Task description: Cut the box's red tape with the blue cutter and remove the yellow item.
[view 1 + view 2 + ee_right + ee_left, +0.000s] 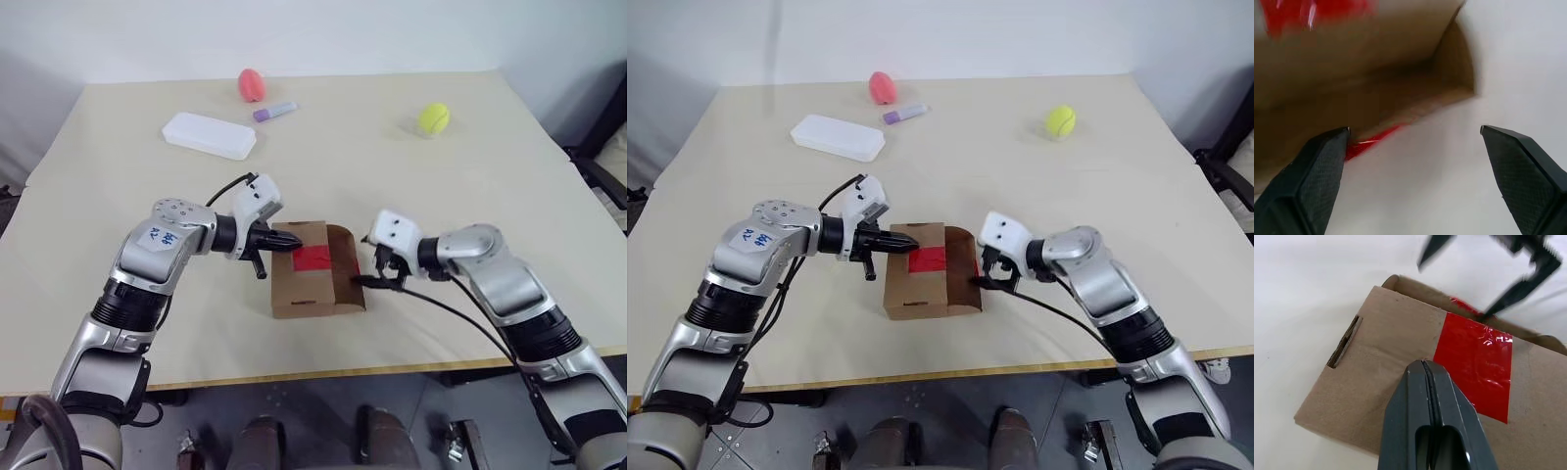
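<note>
While the left gripper (277,240) sits pinched completely shut with its tips pressing on top of the box (312,284) right beside the red tape (315,258), the right gripper (377,271) is spread wide at the box's right end, where a flap curls up and the inside looks open. The box is in the middle of the table (470,196), near the front edge. The left one isn't holding anything, and I can't spot the blue cutter or the yellow item anywhere.

What could go sideways, imo: the carton is light cardboard, so if the right claw pushes into that open end, the whole thing probably just slides or pivots, since the left tips only bear down at one spot. A wide claw could also catch the curled flap and crush or tear it instead of reaching inside. The tape is already cut at the box's edge, but prying at the flap might drag the box toward the table edge. Far stuff like the white case (209,135), purple tube (275,112) and ball (433,119) is safely out of reach.
</note>
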Tool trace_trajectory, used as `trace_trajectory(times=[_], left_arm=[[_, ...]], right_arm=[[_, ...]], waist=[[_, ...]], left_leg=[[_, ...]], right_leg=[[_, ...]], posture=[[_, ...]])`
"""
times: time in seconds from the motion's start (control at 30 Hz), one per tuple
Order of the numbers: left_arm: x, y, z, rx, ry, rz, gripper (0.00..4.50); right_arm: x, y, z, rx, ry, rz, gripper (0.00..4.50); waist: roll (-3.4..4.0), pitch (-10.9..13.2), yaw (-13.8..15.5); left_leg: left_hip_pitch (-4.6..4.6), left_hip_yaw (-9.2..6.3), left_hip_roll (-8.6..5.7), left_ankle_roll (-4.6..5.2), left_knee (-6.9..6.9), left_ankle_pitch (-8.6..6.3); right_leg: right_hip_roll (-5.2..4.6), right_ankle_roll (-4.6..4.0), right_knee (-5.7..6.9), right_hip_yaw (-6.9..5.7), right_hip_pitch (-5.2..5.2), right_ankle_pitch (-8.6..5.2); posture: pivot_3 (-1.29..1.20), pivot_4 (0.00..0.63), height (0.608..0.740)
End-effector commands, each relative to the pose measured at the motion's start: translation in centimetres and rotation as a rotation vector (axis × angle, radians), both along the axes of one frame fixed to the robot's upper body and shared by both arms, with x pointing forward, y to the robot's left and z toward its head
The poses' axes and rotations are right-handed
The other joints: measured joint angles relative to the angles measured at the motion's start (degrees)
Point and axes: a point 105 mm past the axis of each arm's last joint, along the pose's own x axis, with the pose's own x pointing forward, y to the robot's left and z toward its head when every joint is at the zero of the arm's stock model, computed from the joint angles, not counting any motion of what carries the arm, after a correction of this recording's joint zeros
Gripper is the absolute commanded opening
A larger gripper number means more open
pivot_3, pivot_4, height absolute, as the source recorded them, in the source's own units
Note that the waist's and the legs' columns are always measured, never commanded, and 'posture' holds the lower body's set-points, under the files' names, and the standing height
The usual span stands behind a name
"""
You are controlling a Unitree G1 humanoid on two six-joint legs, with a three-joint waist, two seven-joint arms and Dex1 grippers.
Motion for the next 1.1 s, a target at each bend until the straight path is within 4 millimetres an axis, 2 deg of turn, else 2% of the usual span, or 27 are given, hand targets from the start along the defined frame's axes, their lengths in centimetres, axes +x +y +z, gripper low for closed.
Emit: trace_trajectory(times=[0.03, 0.2, 0.37, 0.57, 0.67, 0.9, 1.1], left_arm=[[-0.4, 0.1, -1.6, 0.029, 0.048, 0.009, 0.0], [-0.5, 0.0, -1.5, 0.026, 0.048, 0.012, 0.0], [-0.2, 0.0, -1.4, 0.024, 0.048, 0.019, 0.0], [-0.1, -0.1, -1.4, 0.018, 0.053, 0.023, 0.0], [-0.1, -0.1, -1.5, 0.019, 0.056, 0.021, 0.0], [-0.3, -0.2, -1.5, 0.021, 0.06, 0.015, 0.0], [-0.7, -0.3, -1.5, 0.019, 0.066, 0.009, 0.0]], right_arm=[[-0.4, -0.3, -0.1, -0.057, -0.032, 0.041, 4.46], [-0.9, -1.2, -1.0, -0.107, -0.01, 0.058, 4.46], [-2.1, -1.4, 0.5, 0.052, 0.157, 0.001, 4.46], [-2.6, -1.8, 0.5, 0.229, 0.403, -0.146, 4.46], [-2.2, -1.4, 0.1, 0.311, 0.514, -0.212, 4.46], [-1.7, 0.7, -1.5, 0.366, 0.696, -0.25, 4.46], [-1.0, 2.4, -1.7, 0.46, 0.826, -0.28, 4.46]], waist=[[0.0, 0.0, 0.01], [0.0, 0.0, 0.07], [0.0, 0.0, 0.12], [0.0, 0.0, 0.18], [0.0, 0.0, 0.12], [-0.01, -0.04, -0.01], [-0.04, -0.13, -0.18]], left_leg=[[-0.01, 0.0, 0.0, 0.0, 0.0, 0.0], [0.0, -0.01, 0.0, 0.0, 0.0, 0.0], [-0.01, -0.01, 0.0, 0.0, 0.01, 0.0], [-0.01, -0.01, 0.0, 0.0, 0.03, 0.0], [0.0, -0.01, 0.0, 0.0, 0.02, 0.0], [0.04, -0.01, 0.0, 0.0, 0.03, 0.0], [0.12, -0.01, 0.01, -0.01, 0.02, 0.0]], right_leg=[[0.0, 0.0, -0.01, 0.0, 0.0, 0.0], [0.0, 0.0, -0.01, 0.0, 0.0, 0.0], [0.0, 0.0, -0.02, 0.0, 0.01, 0.0], [0.0, -0.01, 0.0, 0.0, 0.01, 0.0], [0.0, -0.01, 0.01, 0.0, 0.01, 0.0], [0.0, -0.01, 0.03, 0.0, 0.01, 0.0], [0.01, -0.02, 0.12, 0.01, 0.04, 0.0]], posture=[[0.0, 0.15, 0.74], [0.0, 0.15, 0.74], [0.0, 0.15, 0.74], [0.0, 0.15, 0.74], [0.0, 0.15, 0.74], [0.0, 0.15, 0.74], [0.0, 0.15, 0.74]])
